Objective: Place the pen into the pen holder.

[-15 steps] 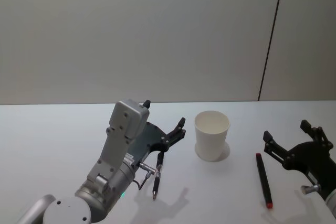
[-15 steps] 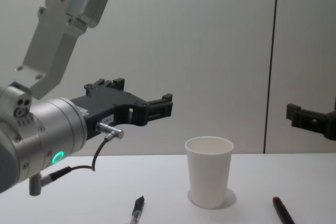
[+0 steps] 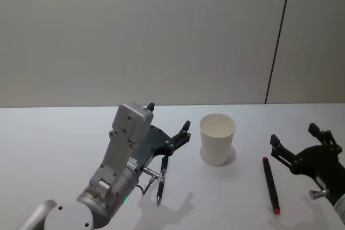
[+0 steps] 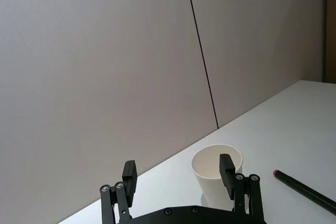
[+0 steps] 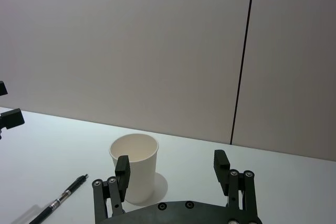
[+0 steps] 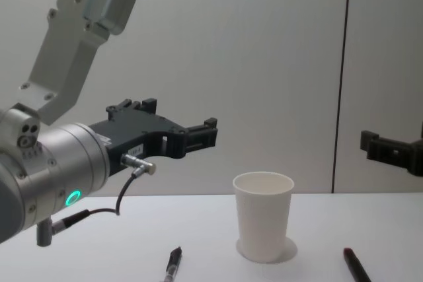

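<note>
Nothing moved: left gripper (image 4: 177, 167) and right gripper (image 5: 171, 162), jaws open, flank the tapered paper pen holder (image 3: 218, 138).

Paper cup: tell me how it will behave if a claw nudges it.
The paper cup looks empty and thin-walled, so it is probably light and would slide or tip at a nudge. It tapers to a narrower base, which likely makes tipping easier. Its wall would probably dent under a firm squeeze.
</note>
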